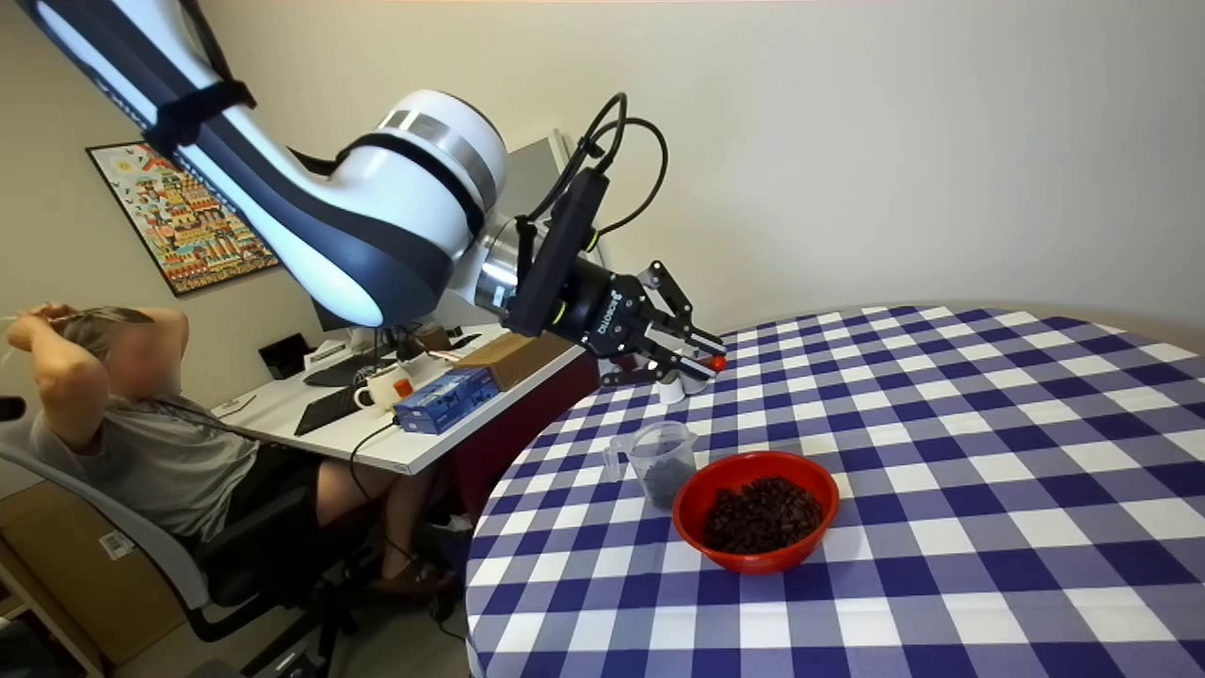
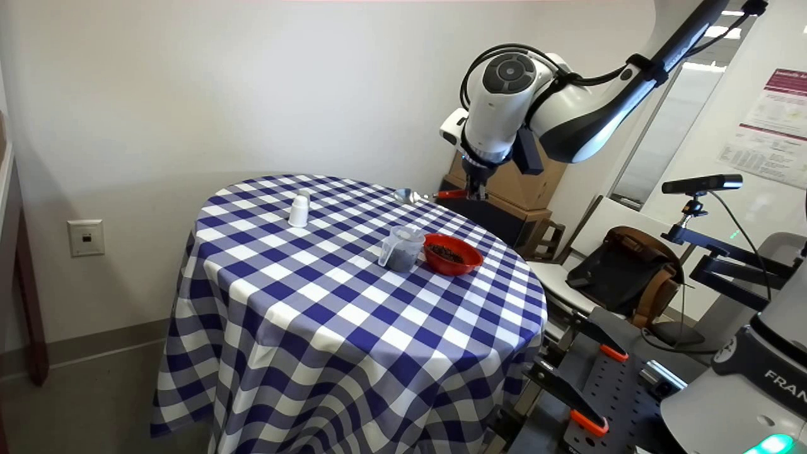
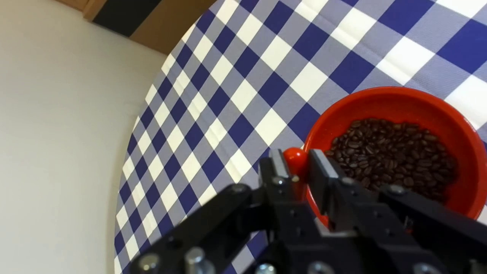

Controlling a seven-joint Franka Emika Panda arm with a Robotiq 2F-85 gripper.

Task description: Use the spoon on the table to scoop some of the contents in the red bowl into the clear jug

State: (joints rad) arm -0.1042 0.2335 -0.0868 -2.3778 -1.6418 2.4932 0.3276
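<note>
Between the fingers [image 3: 322, 163] | spoon [image 2: 440, 195], gripped by handle [image 2: 452, 194] | seemingly level

Bench [image 2: 340, 302]: round; draped in blue-and-white check that hangs in folds below its edge.
Spoon [image 2: 442, 195]: silver metal with a red-orange handle; held by the handle, raised off the bench, nearly level in an exterior view.
Red bowl [image 2: 463, 267]: round, bright red, upright; near the right-hand curve of the bench's edge in an exterior view.
Beans [image 3: 395, 154]: small, dark brown, faintly glossy; heaped in the red bowl, its inner wall showing above them.
Clear jug [image 1: 659, 450]: transparent, upright, just beside the red bowl, handle turned away from it; lower part filled with something dark.
</note>
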